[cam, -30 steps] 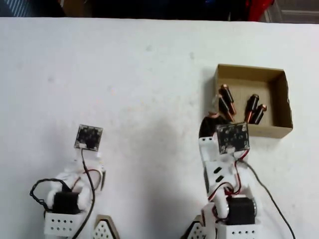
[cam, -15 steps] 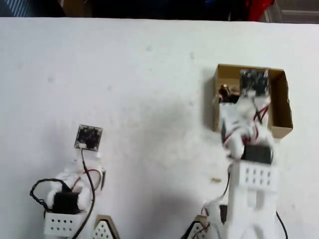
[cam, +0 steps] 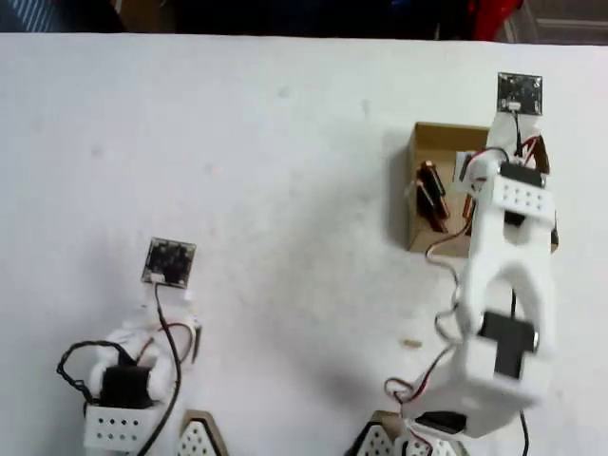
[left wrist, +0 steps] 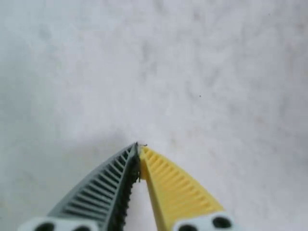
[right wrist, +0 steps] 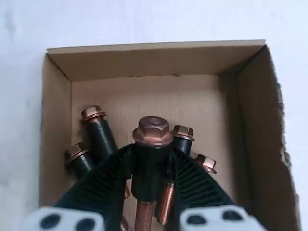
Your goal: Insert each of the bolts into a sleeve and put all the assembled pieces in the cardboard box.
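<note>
High view, nearest edge first: the left arm point(cam: 133, 366) sat folded low by its base, w/ its camera board point(cam: 171, 261) over the white table point(cam: 285, 142). Left wrist view had the left gripper point(left wrist: 138, 148) pinched closed, grey and yellow fingers point(left wrist: 178, 192) meeting at the tips w/ nothing btwn them, and tabletop beneath. A small tan scrap point(cam: 410, 343) lay on the table just beside the right arm point(cam: 503, 285), which stretched out over the cardboard box point(cam: 432, 141) at the far right. Right wrist view: the right gripper point(right wrist: 151, 156) was clamped on one assembled piece point(right wrist: 150, 168). Its black fingers point(right wrist: 108, 178) sat either side of the black sleeve point(right wrist: 149, 161), w/ the copper hex head point(right wrist: 152, 131) pointing away from the wrist and the threaded end toward it. The piece was inside the box's outline; couldn't tell if it touched the floor. Beyond it, 4 more loaded sleeves lay on the box floor: one pair point(right wrist: 96, 130) near a side wall, a second pair point(right wrist: 183, 135) just beside the held piece. Farthest were the box's back wall and table past it.
</note>
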{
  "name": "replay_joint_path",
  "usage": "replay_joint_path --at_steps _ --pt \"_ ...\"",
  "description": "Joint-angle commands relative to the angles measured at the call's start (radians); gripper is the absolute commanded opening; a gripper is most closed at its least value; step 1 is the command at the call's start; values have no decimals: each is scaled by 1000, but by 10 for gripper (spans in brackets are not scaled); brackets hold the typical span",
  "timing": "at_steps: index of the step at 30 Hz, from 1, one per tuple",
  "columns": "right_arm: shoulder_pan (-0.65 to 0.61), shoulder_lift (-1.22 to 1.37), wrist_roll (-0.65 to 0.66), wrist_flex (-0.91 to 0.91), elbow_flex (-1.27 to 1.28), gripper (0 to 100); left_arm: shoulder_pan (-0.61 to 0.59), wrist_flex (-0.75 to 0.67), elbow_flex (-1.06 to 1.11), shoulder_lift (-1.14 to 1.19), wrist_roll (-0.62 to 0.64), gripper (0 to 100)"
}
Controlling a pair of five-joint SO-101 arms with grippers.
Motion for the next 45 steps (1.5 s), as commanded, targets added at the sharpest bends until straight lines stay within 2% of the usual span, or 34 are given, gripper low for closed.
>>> replay_joint_path --at_steps 1,3,6,9,18,28,37,41,45 --pt "21 120 12 -24 -169 22 -8 11 -2 -5 5 24" --pt "19 182 18 -7 -226 26 -8 11 -2 -5 5 24" --pt "1 249 86 76 -319 85 -8 11 -2 -5 5 24" --pt "-13 294 97 143 -397 128 -8 11 -2 -5 5 24" --pt "-41 292 97 160 -463 106 -8 11 -2 -5 5 24" --pt "-88 -84 94 401 -457 105 -8 11 -2 -5 5 24" --pt "-257 -435 92 679 -456 104 -8 11 -2 -5 5 24" --pt "-332 -573 92 768 -456 19 -8 11 -2 -5 5 24" --pt "-366 -694 72 823 -456 25 -8 11 -2 -5 5 24"
